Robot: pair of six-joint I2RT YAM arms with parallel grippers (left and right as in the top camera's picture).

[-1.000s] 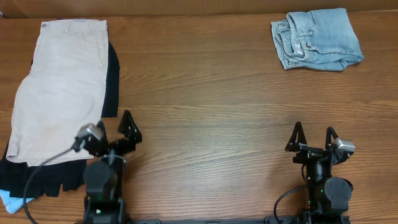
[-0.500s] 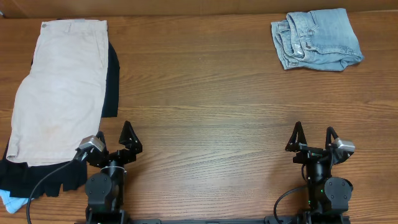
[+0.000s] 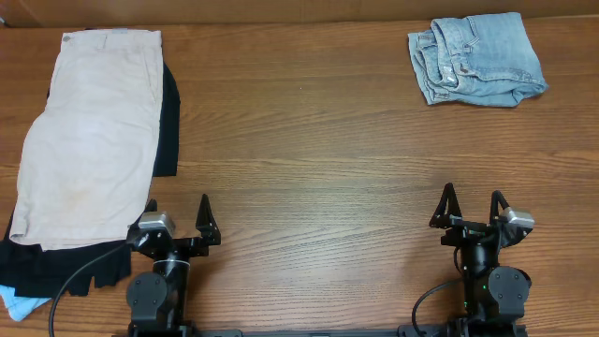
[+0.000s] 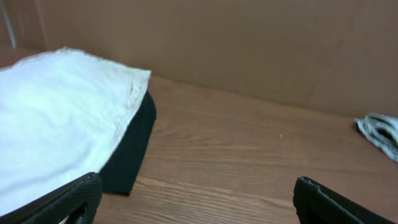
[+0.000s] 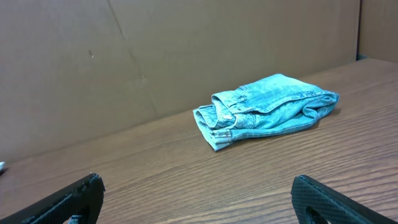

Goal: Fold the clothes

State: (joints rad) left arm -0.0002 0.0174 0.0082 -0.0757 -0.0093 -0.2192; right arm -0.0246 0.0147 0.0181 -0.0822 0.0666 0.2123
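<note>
Cream shorts lie flat at the left of the table on top of a black garment, with a bit of light blue cloth under them at the front left corner. They also show in the left wrist view. Folded blue jeans sit at the back right and show in the right wrist view. My left gripper is open and empty near the front edge, just right of the pile. My right gripper is open and empty at the front right.
A brown cardboard wall runs along the back of the wooden table. A cable trails from the left arm over the black garment's corner.
My left arm has turned right and drawn back toward the front edge, away from the cream shorts. The right arm and the clothes have not moved.
</note>
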